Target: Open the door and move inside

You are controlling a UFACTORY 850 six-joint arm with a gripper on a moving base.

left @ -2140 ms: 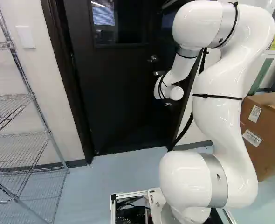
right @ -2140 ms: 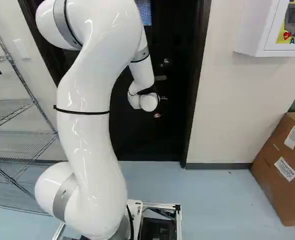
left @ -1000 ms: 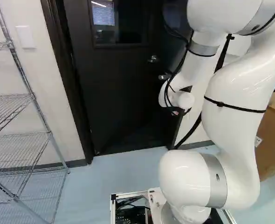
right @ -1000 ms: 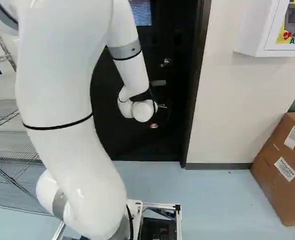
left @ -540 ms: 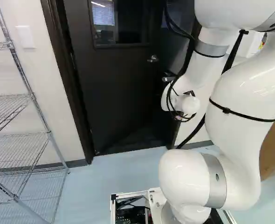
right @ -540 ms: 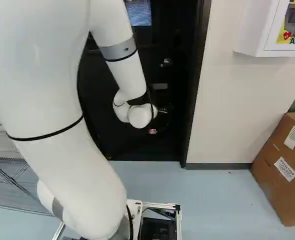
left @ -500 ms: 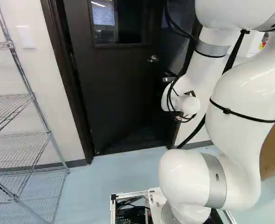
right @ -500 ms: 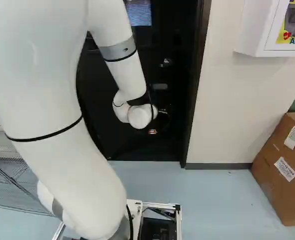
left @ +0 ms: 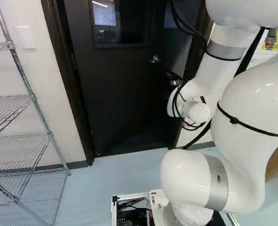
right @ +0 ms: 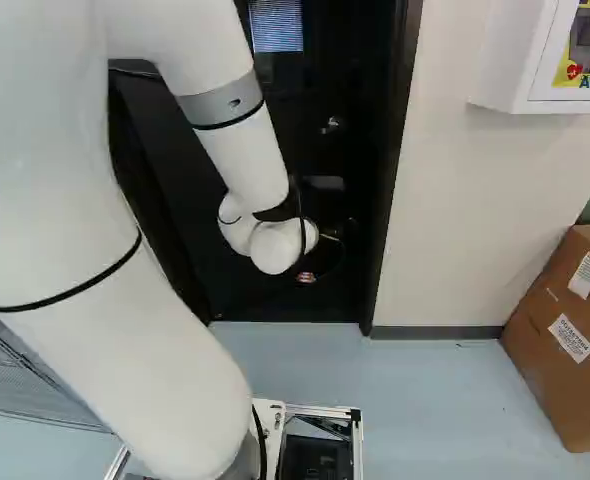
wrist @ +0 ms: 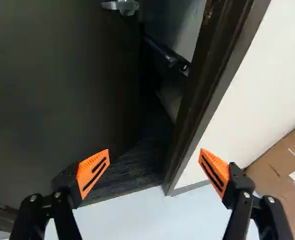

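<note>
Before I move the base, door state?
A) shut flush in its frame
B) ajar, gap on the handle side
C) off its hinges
B: the wrist view shows dark floor in the gap between the door and its frame, on the handle side.

The rack stood left of the door, at the left of the left base view. The arm rose before the doorway. Right of the door frame ran the wall, with the cabinet on it. Lower, at the right of the right base view, the box sat on the floor.
</note>
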